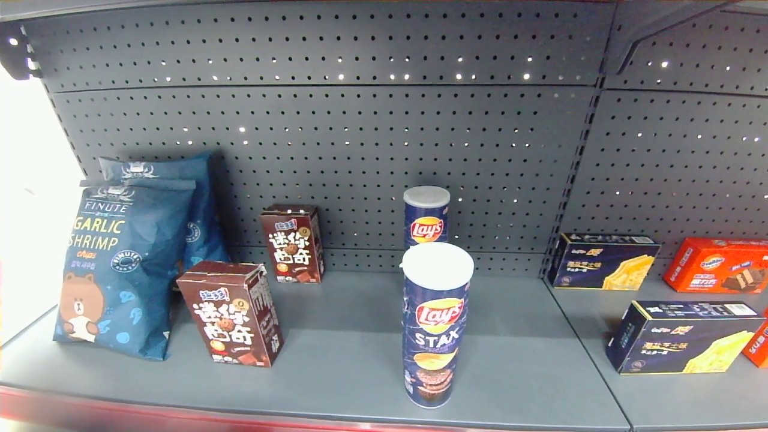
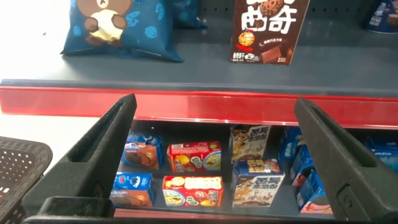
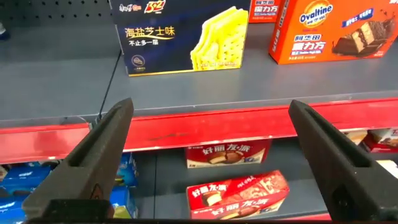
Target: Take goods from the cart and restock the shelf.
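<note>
We face the shelf (image 1: 360, 336) with nothing in hand. The left gripper (image 2: 214, 102) hangs before its red front edge (image 2: 62, 99), jaws spread wide and empty, and the right gripper (image 3: 209, 104) hangs further along that edge, just as wide and just as empty. The board already carries stock in short rows running front to back. At the left one snack bag (image 1: 120, 264) stands before a second bag (image 1: 180, 198). Next comes a brown cookie box (image 1: 234, 312) with another brown box (image 1: 293, 243) well behind it, and then a tall chip can (image 1: 436, 324) near the front with a rear can (image 1: 426, 216) against the pegboard. In the bay to the right lie two blue cracker boxes (image 1: 684, 336) and two orange boxes (image 1: 717, 264). We judge the job partly done: every row has only a couple of items, and bare board lies between and behind them, most of all between the cans and the dividing post. The lower shelf (image 2: 199, 180) looks fuller. A dark mesh basket (image 2: 18, 158) sits beside the left gripper, perhaps part of the cart, and we cannot tell what it holds. What remains, as we read it, is to fetch the next item and fill the gaps.
</note>
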